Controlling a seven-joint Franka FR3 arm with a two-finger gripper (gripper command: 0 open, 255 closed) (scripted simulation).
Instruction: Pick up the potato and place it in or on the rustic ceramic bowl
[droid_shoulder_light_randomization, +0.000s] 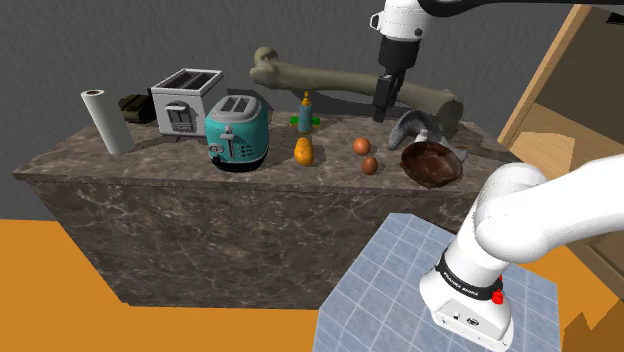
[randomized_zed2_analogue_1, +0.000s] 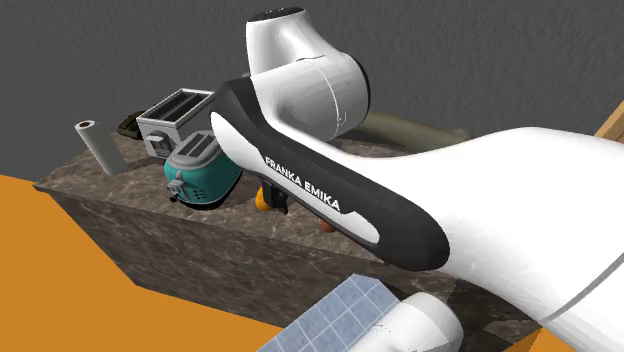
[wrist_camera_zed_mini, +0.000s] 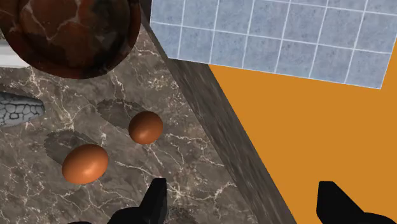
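The gripper (wrist_camera_zed_mini: 242, 186) hangs above the dark veined counter (wrist_camera_zed_mini: 197, 159), its fingers wide apart and clasping nothing. Nearest it, two rounded brown things lie on the counter, close together but not touching: a paler lump (wrist_camera_zed_mini: 84, 163) and a smaller darker lump (wrist_camera_zed_mini: 147, 126); neither is the potato. Beyond them the red-brown marbled bowl (wrist_camera_zed_mini: 76, 32) sits upright, apart from both, with a grey patterned object (wrist_camera_zed_mini: 19, 109) just beside it.
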